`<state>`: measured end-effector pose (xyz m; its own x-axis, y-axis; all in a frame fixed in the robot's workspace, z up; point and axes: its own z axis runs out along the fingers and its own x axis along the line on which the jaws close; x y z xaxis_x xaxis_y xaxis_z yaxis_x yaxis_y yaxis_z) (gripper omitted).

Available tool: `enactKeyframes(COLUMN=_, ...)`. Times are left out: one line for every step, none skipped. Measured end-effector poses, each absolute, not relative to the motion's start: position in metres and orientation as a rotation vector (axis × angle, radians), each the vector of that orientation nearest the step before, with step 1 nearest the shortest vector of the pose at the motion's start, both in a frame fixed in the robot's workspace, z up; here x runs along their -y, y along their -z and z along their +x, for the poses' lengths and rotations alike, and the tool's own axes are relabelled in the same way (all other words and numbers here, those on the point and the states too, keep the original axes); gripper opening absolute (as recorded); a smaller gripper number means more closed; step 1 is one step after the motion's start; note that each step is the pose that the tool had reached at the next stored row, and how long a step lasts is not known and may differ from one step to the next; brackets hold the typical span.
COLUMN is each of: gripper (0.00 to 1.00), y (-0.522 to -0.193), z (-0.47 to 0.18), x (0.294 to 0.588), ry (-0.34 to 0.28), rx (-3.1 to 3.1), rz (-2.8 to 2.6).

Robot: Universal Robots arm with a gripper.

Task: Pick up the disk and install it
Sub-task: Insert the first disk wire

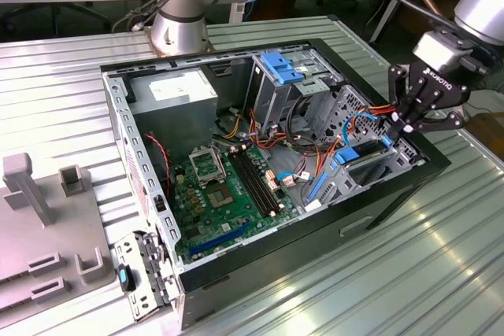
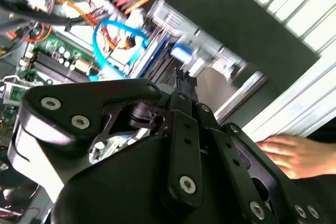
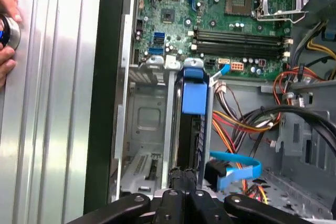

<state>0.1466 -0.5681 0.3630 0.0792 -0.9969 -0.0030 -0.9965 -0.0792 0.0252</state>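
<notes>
Claw (image 3: 182, 174) is pinched narrow and looks empty, near the near end of the disk (image 3: 191, 103). The disk stands on edge in the drive cage (image 3: 142, 124), straight out from the fingertips. I'd guess it's a stiff, fairly heavy metal slab that hates knocks, so grab the flat faces, not the bendy blue frame.

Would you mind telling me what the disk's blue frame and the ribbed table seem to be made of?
On the disk, the blue frame looks like moulded plastic: uniform colour, soft sheen, rounded edges. The table is probably bare metal, perhaps aluminium: silvery ribs with streaked bright reflections.
</notes>
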Motion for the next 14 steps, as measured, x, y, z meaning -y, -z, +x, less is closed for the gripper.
enactKeyframes(gripper=0.11, y=-0.363, z=0.154, x=0.567, ry=0.035, rx=2.122, rz=2.298)
enactKeyframes(gripper=0.11, y=-0.363, z=0.159, x=0.567, ry=0.035, rx=2.121, rz=2.299)
enactKeyframes(gripper=0.11, y=-0.363, z=0.162, x=0.566, ry=0.035, rx=2.12, rz=2.3)
enactKeyframes(gripper=0.11, y=-0.364, z=0.164, x=0.565, ry=0.035, rx=2.116, rz=2.304)
enactKeyframes(gripper=0.11, y=-0.364, z=0.165, x=0.565, ry=0.035, rx=2.111, rz=2.308)
enactKeyframes(gripper=0.11, y=-0.365, z=0.165, x=0.564, ry=0.035, rx=2.103, rz=2.315)
enactKeyframes(gripper=0.11, y=-0.365, z=0.165, x=0.564, ry=0.035, rx=2.082, rz=2.334)
enactKeyframes(gripper=0.11, y=-0.366, z=0.165, x=0.564, ry=0.034, rx=2.052, rz=2.36)
enactKeyframes(gripper=0.11, y=-0.366, z=0.165, x=0.564, ry=0.034, rx=2.034, rz=2.376)
enactKeyframes(gripper=0.11, y=-0.366, z=0.165, x=0.563, ry=0.034, rx=2.019, rz=2.388)
enactKeyframes(gripper=0.11, y=-0.367, z=0.166, x=0.563, ry=0.033, rx=1.995, rz=2.407)
enactKeyframes(gripper=0.11, y=-0.367, z=0.166, x=0.562, ry=0.034, rx=1.984, rz=2.416)
enactKeyframes(gripper=0.11, y=-0.368, z=0.166, x=0.562, ry=0.034, rx=1.975, rz=2.423)
enactKeyframes(gripper=0.11, y=-0.369, z=0.166, x=0.56, ry=0.034, rx=1.96, rz=2.435)
